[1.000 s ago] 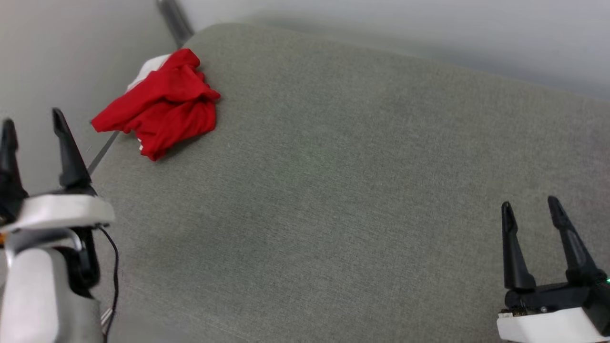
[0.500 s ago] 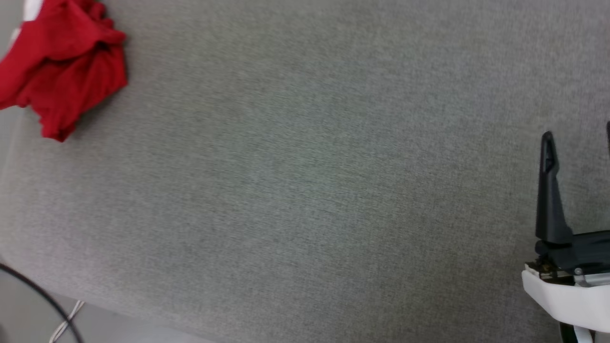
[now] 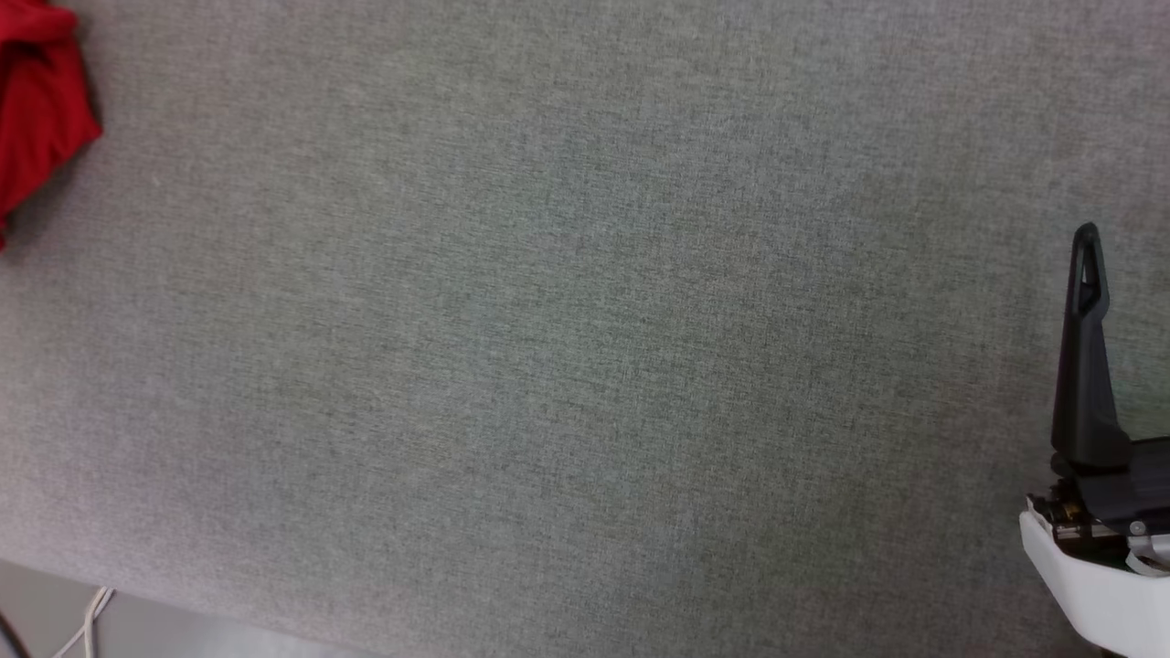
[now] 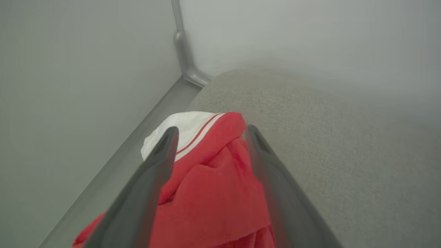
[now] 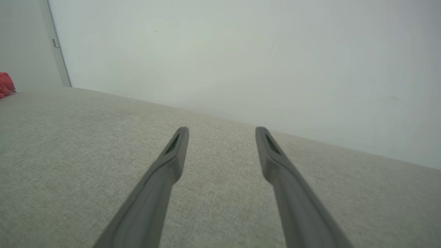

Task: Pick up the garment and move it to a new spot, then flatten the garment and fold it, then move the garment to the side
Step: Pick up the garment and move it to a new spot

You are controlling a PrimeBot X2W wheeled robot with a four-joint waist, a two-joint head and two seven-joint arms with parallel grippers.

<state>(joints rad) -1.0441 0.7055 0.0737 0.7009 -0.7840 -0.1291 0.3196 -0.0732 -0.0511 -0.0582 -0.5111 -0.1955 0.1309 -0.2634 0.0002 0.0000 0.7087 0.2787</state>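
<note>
Soft, even, diffuse light, weak shadow beside the garment (image 3: 41, 100), near foreground blurred in wrist views, hazy backgrounds.

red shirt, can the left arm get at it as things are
Probably yes: the left gripper is open and pointed straight at the crumpled shirt on the grey cushion, with nothing between them.

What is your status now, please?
Left gripper open, aimed at the crumpled garment. Right gripper open, empty, over grey fabric surface. No obstacle seen.

Left claw (image 4: 211, 128) spread wide over crumpled red garment (image 4: 210, 193), seemingly not touching; grey fabric surface (image 4: 344, 155) beneath.
</note>
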